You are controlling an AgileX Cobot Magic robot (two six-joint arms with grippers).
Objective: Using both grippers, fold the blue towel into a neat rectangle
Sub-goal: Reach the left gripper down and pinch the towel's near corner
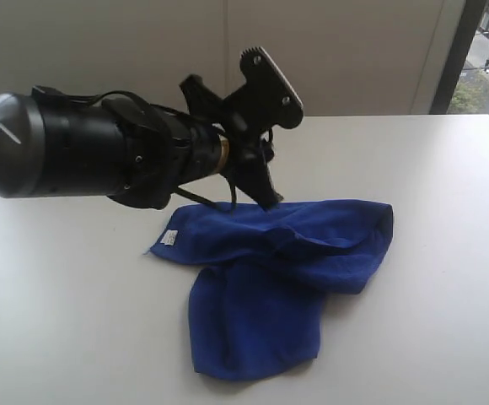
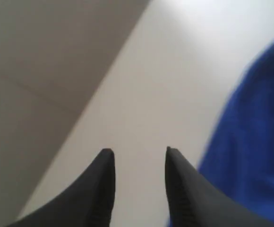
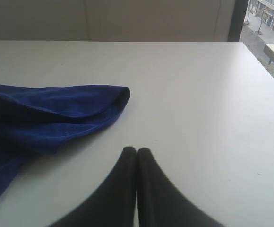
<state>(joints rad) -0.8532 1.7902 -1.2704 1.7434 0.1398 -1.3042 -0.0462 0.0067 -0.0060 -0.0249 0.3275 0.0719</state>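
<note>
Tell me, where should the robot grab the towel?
Probably at the corner with the white label, coming in from the left with the open left hand. That corner of the towel lies flat and sticks out on the table, while the rest is bunched and folded over.

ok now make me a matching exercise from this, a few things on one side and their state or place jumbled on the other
Things:
1. blue towel
2. left gripper
3. right gripper
4. white label

State or place:
a. fingers pressed together, holding nothing
b. fingers apart, nothing between them
c. lying rumpled on the white table
d. at the towel's left corner in the exterior view

Pairs: 1-c, 2-b, 3-a, 4-d
</note>
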